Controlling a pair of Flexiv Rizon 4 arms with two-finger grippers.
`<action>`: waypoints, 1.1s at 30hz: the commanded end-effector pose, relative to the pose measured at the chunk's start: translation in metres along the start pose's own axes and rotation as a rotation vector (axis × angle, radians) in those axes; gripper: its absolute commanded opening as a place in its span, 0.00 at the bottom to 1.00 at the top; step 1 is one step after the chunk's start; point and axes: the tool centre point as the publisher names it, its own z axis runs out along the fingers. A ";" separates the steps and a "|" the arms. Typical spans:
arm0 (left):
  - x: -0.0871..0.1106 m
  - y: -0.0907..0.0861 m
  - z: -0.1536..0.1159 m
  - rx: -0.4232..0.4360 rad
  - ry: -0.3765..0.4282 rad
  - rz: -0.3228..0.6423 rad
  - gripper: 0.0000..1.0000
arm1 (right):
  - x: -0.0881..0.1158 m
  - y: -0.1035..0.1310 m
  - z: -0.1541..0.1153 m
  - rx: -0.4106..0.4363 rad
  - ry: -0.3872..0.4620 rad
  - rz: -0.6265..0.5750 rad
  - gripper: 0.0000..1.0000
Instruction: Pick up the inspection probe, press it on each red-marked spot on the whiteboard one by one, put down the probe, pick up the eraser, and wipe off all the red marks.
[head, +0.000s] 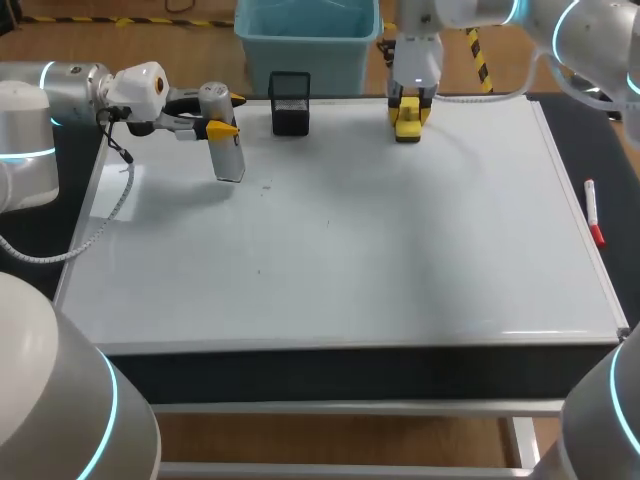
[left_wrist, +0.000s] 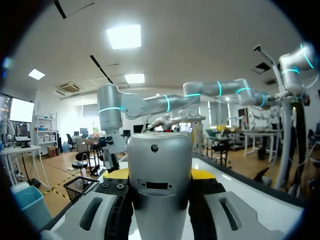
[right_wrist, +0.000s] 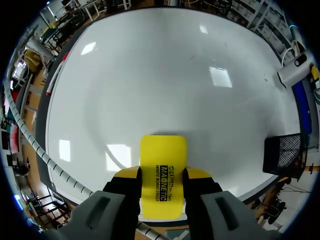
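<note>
Gripping the probe (head: 229, 152) in left gripper (head: 228, 114), right gripper (right_wrist: 161, 176) clamped on eraser (right_wrist: 163, 149)

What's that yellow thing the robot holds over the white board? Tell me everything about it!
It is the eraser, a bright yellow block with rounded corners, plastic by its look, with a black printed label on the face towards the wrist camera. The right gripper is shut on it, one yellow-tipped finger on each long side, and it sticks out past the tips towards the whiteboard, at the board's far edge. Whether it touches the board cannot be told.
</note>
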 end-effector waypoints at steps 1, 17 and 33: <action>0.001 -0.001 0.000 -0.001 -0.002 0.001 0.00 | -0.001 -0.009 0.001 -0.043 0.006 -0.005 0.00; 0.001 -0.001 0.000 -0.001 -0.002 0.001 0.00 | 0.020 0.013 -0.019 0.021 -0.020 0.057 1.00; 0.001 -0.001 0.000 -0.001 -0.002 0.001 0.00 | 0.105 0.030 -0.076 0.071 -0.438 0.586 1.00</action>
